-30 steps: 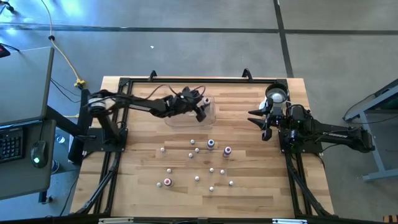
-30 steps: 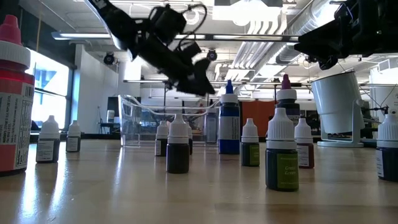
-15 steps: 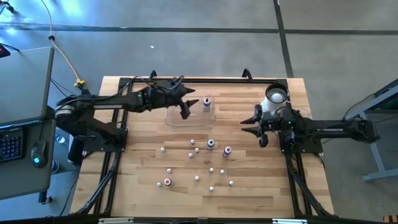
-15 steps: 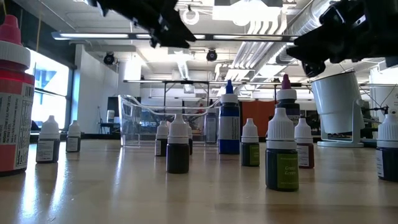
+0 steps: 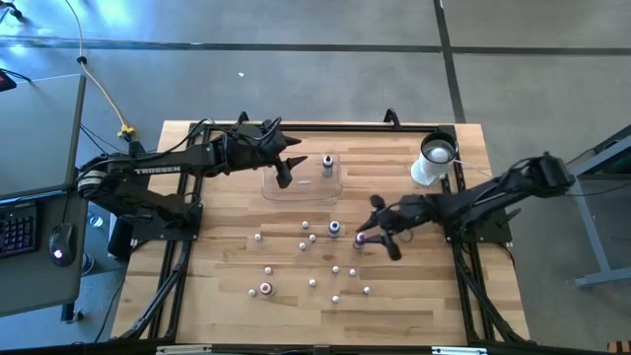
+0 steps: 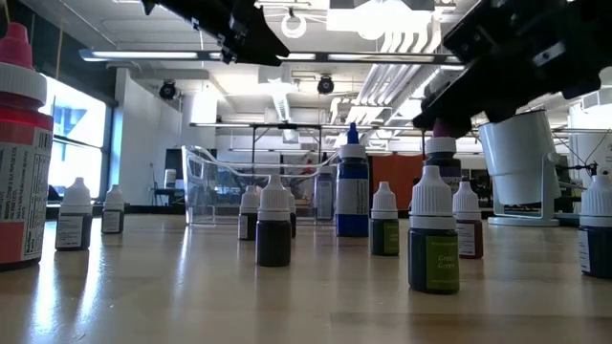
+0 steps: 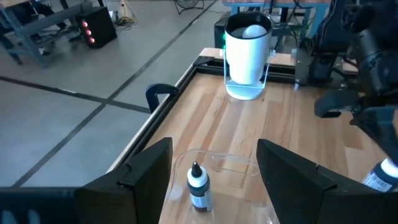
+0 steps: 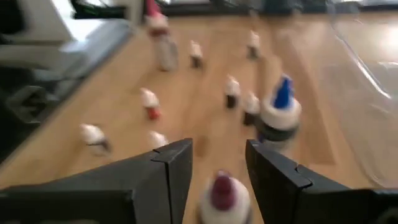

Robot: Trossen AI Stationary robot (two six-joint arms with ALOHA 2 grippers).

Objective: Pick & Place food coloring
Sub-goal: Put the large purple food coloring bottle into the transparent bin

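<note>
We see a wooden table (image 5: 227, 296) with a clear shallow tray (image 5: 338, 181) as our landmark near its far edge. One small bottle (image 5: 327, 164) already stands inside the tray. About a dozen more food coloring bottles (image 5: 313, 283) remain scattered on the wood on the near side of the tray, so we judge the task barely begun, with nearly all left to move. The left gripper (image 5: 287, 168) hangs over the tray's left end, jaws released and empty. The right gripper (image 5: 378, 228) reaches low beside a purple-capped bottle (image 5: 361, 239), near the tray's right front. Its jaws are parted, straddling that cap without gripping it. A white lamp (image 5: 434, 161) stands to the tray's right.
</note>
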